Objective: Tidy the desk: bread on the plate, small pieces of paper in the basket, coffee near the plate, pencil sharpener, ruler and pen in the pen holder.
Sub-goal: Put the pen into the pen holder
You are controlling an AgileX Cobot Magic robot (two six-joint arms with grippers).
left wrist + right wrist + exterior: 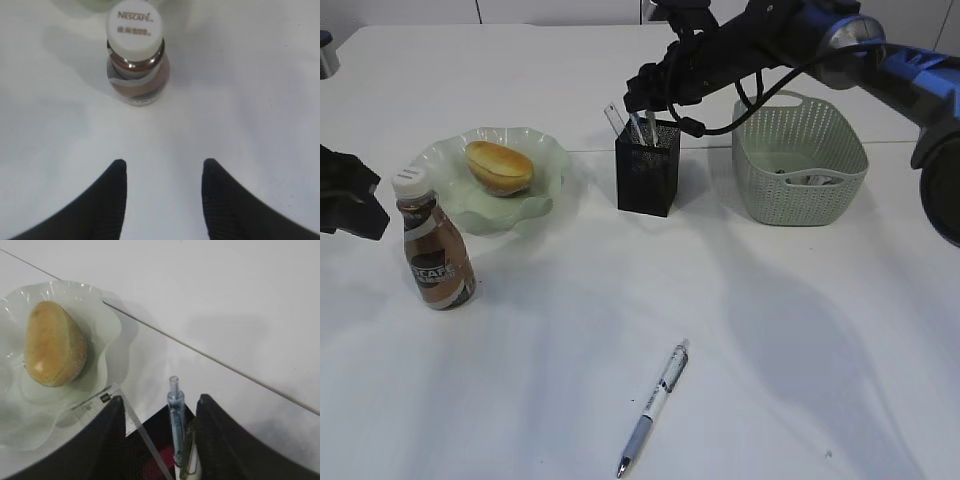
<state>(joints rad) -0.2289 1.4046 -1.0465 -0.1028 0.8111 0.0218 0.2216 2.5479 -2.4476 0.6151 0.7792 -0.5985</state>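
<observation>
Both grippers open: right gripper [159, 412] above pen holder [647, 168] (ruler [131, 422] inside), left gripper [163, 172] facing coffee [136, 60].

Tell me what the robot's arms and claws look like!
The right arm is shiny blue with a silver ring and a black front part; loose black cables loop under it. Both claws are black. The left gripper has two curved, pointed fingers with a fine ribbed texture. The right gripper has matching dark fingers.
</observation>
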